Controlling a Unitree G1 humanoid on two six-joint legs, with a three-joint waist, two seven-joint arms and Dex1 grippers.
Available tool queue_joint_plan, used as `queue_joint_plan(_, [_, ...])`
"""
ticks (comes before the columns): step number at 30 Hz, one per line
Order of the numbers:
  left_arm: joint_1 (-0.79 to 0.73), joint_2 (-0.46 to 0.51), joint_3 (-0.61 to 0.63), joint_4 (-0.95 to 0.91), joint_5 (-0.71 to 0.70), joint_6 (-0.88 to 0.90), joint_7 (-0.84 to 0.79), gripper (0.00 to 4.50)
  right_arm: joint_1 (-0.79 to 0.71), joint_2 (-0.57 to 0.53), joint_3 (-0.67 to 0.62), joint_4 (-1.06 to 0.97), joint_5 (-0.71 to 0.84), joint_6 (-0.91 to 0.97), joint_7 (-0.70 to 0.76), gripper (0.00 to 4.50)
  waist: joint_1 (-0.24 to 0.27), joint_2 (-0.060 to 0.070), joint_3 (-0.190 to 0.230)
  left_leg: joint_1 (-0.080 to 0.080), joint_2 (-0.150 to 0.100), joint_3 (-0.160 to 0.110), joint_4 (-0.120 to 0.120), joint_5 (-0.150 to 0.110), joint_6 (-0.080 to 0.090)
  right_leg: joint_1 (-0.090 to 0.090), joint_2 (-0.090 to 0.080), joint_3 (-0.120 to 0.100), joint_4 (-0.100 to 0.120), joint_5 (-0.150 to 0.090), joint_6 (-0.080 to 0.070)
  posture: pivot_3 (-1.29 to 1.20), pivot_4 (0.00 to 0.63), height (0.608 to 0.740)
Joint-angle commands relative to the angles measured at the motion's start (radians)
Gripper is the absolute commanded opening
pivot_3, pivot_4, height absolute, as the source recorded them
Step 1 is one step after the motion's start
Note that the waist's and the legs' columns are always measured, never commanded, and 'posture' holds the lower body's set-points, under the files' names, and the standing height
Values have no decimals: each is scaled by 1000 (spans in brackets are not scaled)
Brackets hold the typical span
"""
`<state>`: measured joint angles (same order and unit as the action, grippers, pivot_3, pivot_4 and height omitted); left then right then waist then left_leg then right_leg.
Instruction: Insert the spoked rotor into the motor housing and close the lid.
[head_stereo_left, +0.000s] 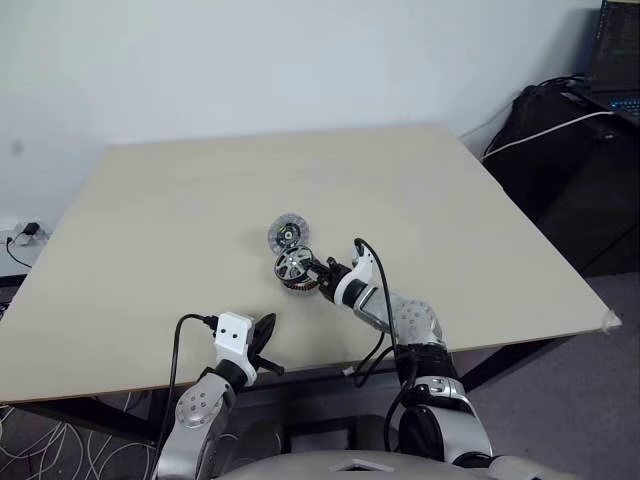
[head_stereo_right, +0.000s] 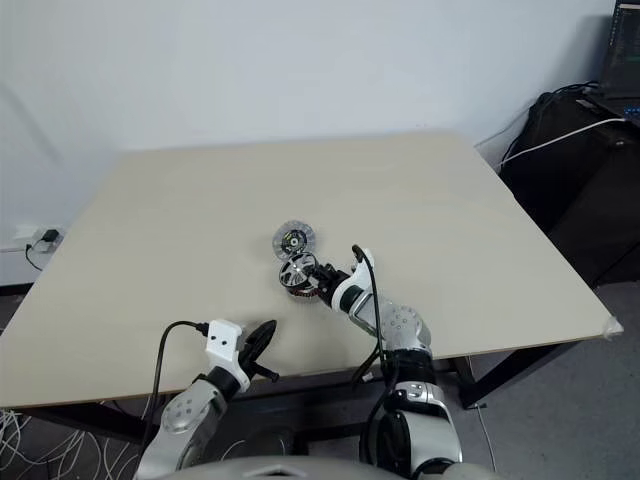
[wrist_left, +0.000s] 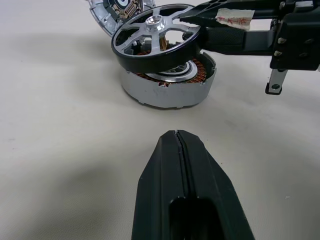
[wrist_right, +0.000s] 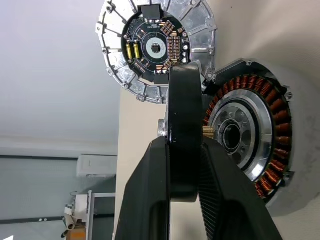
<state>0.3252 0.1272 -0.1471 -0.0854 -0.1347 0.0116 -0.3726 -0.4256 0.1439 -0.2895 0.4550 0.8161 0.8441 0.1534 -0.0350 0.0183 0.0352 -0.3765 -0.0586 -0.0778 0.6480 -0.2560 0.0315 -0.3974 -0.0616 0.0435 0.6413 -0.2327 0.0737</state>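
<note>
The spoked rotor (wrist_left: 155, 37), black-rimmed with silver spokes, hangs tilted just over the motor housing (wrist_left: 165, 90), whose copper windings show beneath it. My right gripper (wrist_right: 184, 142) is shut on the rotor's rim (wrist_right: 184, 125), one finger on each face. The lid (head_stereo_left: 288, 233), a ribbed silvery disc with a dark centre, stands tilted up on the table just beyond the housing (wrist_right: 250, 135). My left gripper (wrist_left: 177, 137) is shut and holds nothing. It hovers near the table's front edge, short of the housing.
The parts sit mid-table on a pale wooden table (head_stereo_left: 150, 200), with wide bare room all around them. Black equipment (head_stereo_left: 570, 150) with a white cable and a laptop (head_stereo_left: 615, 60) stands off the table's far right. Wall sockets (head_stereo_left: 25, 232) are at the left.
</note>
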Motion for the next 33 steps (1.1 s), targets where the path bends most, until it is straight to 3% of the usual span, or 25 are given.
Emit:
queue_joint_plan(1, [-13, 5, -1, -47, -5, -13, -6, 0, -16, -2, -15, -3, -10, -17, 4, 2016, -1, 0, 0, 0, 0, 0, 0, 0, 0, 0, 0, 0, 0, 0, 0, 0, 0, 740])
queue_joint_plan(9, [-13, 3, -1, -41, -11, -9, -6, 0, 14, -15, -27, -47, -5, 7, -1, 4480, -1, 3, -7, 1, 0, 0, 1, 0, 0, 2, 0, 0, 0, -4, 3, 0, 0, 740])
queue_joint_plan(33, [-28, -6, 9, 3, -21, -20, -23, 0, 68, -35, -34, -315, 65, 26, 9, 4480, 6, 4, -7, 0, 0, 0, 1, 0, 0, 0, 0, 0, 0, -4, 3, 0, 0, 740])
